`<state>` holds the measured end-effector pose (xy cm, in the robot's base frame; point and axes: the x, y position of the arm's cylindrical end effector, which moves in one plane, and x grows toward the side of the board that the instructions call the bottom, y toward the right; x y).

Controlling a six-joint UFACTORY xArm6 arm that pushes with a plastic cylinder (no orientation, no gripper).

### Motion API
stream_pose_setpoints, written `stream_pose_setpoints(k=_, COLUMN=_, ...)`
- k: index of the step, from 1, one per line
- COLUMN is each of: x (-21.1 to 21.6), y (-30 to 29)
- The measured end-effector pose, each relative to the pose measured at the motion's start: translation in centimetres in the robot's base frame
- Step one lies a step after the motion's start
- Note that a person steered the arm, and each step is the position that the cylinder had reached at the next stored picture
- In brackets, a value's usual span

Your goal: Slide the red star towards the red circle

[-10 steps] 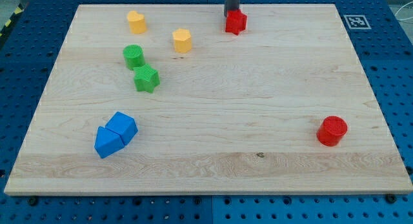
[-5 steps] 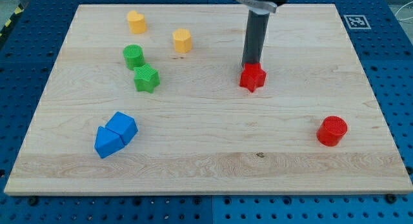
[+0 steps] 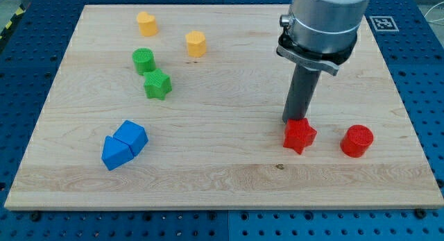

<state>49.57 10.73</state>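
Observation:
The red star (image 3: 300, 135) lies on the wooden board (image 3: 222, 178) at the lower right. The red circle (image 3: 356, 141) stands just to its right, a small gap apart. My tip (image 3: 293, 123) touches the star's upper left side. The dark rod rises from there to the grey arm housing (image 3: 322, 22) at the view's top.
A green circle (image 3: 143, 60) and a green star (image 3: 157, 84) sit at the upper left. Two yellow blocks (image 3: 146, 23) (image 3: 196, 44) lie above them. Two blue blocks (image 3: 131, 136) (image 3: 114, 153) touch each other at the lower left.
The red star has slid from the board's top edge down and to the right, close to the red circle. My tip moved with it, staying behind its upper left side.

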Motion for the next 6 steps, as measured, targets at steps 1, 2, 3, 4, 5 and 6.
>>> stream_pose_setpoints(k=1, x=1.5, y=-1.9)
stream_pose_setpoints(k=2, x=3.1, y=-2.6)
stream_pose_setpoints(k=3, x=5.2, y=-1.6)
stream_pose_setpoints(k=4, x=6.3, y=-1.4)
stream_pose_setpoints(k=5, x=7.6, y=-3.2)
stream_pose_setpoints(k=6, x=9.0, y=-1.4)
